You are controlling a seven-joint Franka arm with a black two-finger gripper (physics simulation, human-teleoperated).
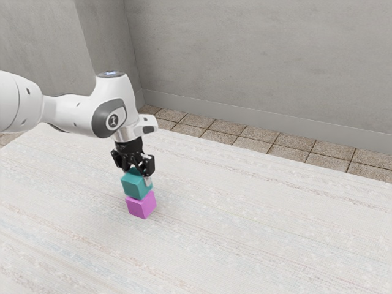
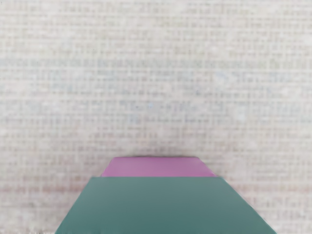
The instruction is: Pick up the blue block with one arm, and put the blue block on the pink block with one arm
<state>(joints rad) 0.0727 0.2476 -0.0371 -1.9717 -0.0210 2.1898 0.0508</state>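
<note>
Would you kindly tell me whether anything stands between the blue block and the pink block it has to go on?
Nothing visible does. The blue block sits directly on top of the pink block, their faces appearing to meet with no gap and no other object between them, and the claw is right at the blue block's top.

The blue block [image 1: 136, 184] reads as teal and the pink block [image 1: 141, 204] just below it as bright magenta, both plain. The counter [image 1: 257, 220] is off-white with faint streaky grain; the fingers [image 1: 147, 166] are black, the arm [image 1: 67, 110] at upper left white with a grey joint. A brown tiled floor [image 1: 275, 142] and grey wall [image 1: 257, 55] sit at upper right.
</note>
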